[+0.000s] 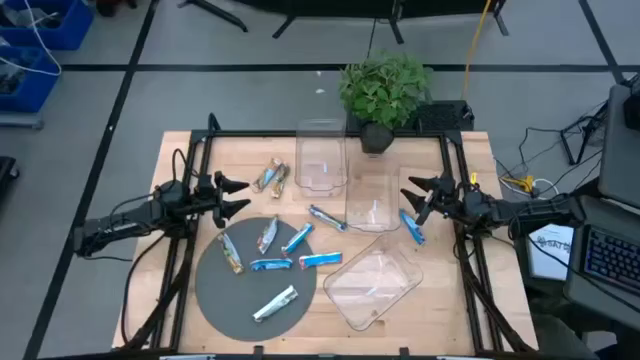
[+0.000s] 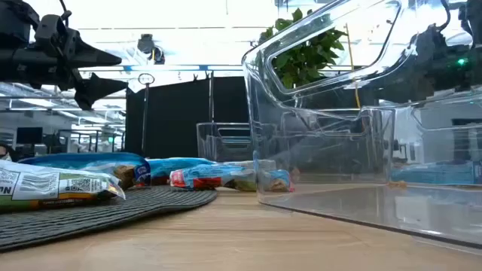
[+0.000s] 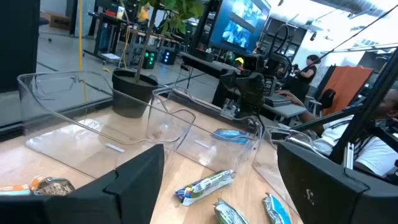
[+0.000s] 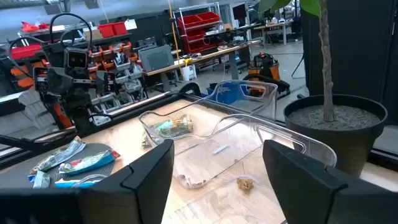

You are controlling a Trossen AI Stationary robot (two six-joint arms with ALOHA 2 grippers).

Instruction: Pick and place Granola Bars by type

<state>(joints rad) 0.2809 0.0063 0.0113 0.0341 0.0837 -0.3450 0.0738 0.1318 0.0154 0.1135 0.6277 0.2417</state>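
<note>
You have three clear plastic bins on the wooden table (image 1: 180, 150): one upright bin (image 1: 320, 157) beside the potted plant (image 1: 385, 90), a middle bin (image 1: 373, 200), and a tilted bin (image 1: 372, 288) just beside the round grey mat (image 1: 215, 290) (mat at the table's near edge).

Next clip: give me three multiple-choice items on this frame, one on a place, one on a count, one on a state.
1. Where is the potted plant?
A. at the table's far edge
B. on the grey mat
C. inside a bin

2. How many clear bins are on the table?
A. one
B. three
C. five

3. How are the left gripper and the right gripper?
A. both open and empty
B. both gripping bars
C. left holds a bin

Key: A, the plant stands behind the bins; B, three bins show from above; A, both sets of fingers stand apart with nothing between.
</note>
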